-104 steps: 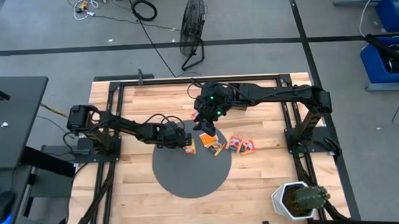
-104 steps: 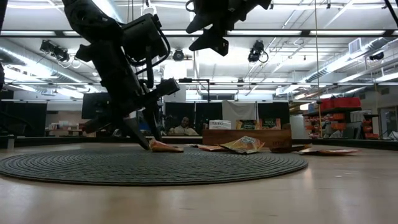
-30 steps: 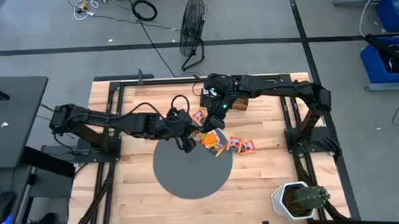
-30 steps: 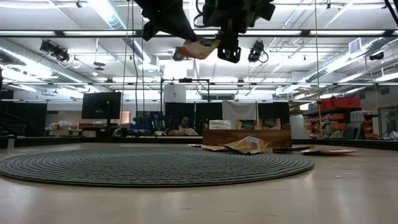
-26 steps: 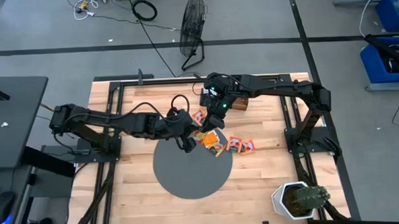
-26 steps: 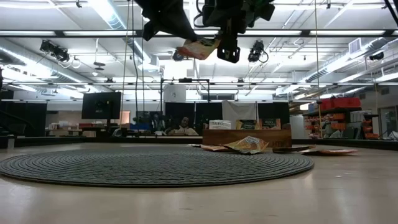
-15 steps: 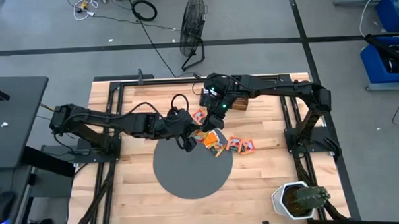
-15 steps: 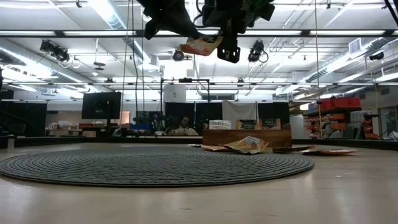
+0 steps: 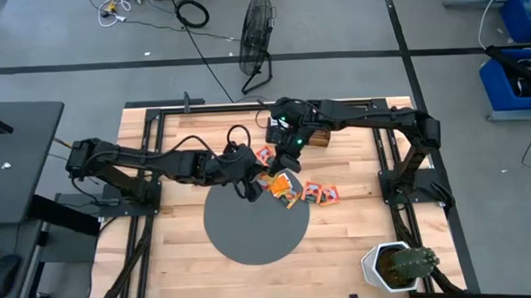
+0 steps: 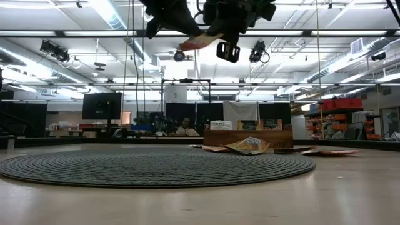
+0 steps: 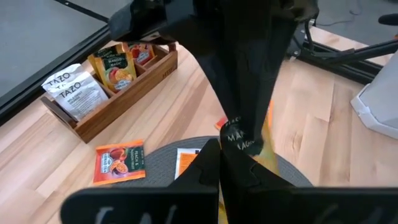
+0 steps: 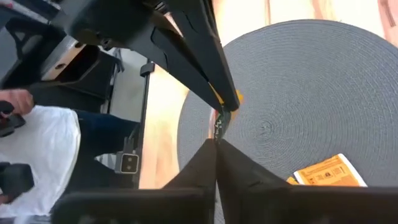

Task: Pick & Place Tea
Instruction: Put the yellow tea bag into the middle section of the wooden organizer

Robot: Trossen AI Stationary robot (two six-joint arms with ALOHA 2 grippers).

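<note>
One orange tea packet [image 10: 199, 42] hangs high above the grey disc [image 9: 251, 230], between my two grippers. My left gripper [image 9: 252, 179] reaches in from the table's left and is shut on it. My right gripper [image 9: 282, 166] comes from the far right and is shut on its other side. More tea packets [image 9: 314, 194] lie flat on the wood and on the disc's far right rim [image 9: 283, 188]. One packet [image 9: 266, 154] lies by the wooden box [image 9: 315, 138]. My left gripper pinches one end of the packet [image 11: 241, 144] between its two fingers, slanting down from the table's left. The packet is lifted clear of the disc. My right gripper pinches the packet's opposite edge [image 12: 218, 129] between its fingertips [image 12: 208, 155], slanting down from the far right. The packet spans the gap between the two grippers.
The wooden box [image 11: 106, 87] at the far side holds upright packets. A potted cactus [image 9: 398, 265] stands at the near right corner. Most of the disc [image 12: 298, 87] is bare, with two packets [image 12: 326, 171] on it. A person in a white shirt [image 12: 37, 149] stands beyond the table.
My right gripper has shut on the packet that my left gripper holds in the air. The packet has risen far up from the disc in the low view. My left gripper has risen with it, and my right gripper has stayed at about the same height.
</note>
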